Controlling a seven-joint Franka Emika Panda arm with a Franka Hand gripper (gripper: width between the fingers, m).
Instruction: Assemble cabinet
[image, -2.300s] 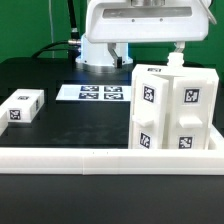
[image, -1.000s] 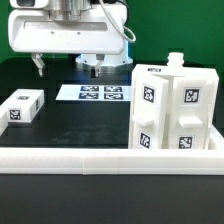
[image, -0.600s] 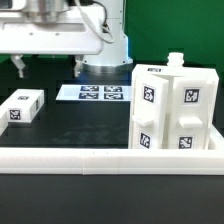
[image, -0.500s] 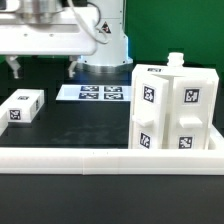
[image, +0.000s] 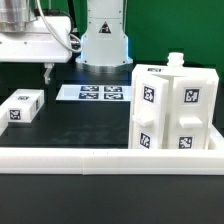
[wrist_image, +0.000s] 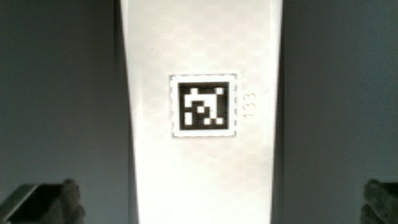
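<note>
The Panda arm (image: 28, 42) hangs over the exterior view's left side of the dark surface (image: 90, 125) with its wrist pointing straight down. Its claw (wrist_image: 214, 203) is spread wide and empty, a finger on either side above a loose tagged white panel (image: 22, 105). The cabinet body (image: 172, 105) stands upright at the exterior view's right, just behind the long white rail (image: 90, 158) and well apart from the panel. The marker board (image: 98, 93) lies flat farther back.
</note>
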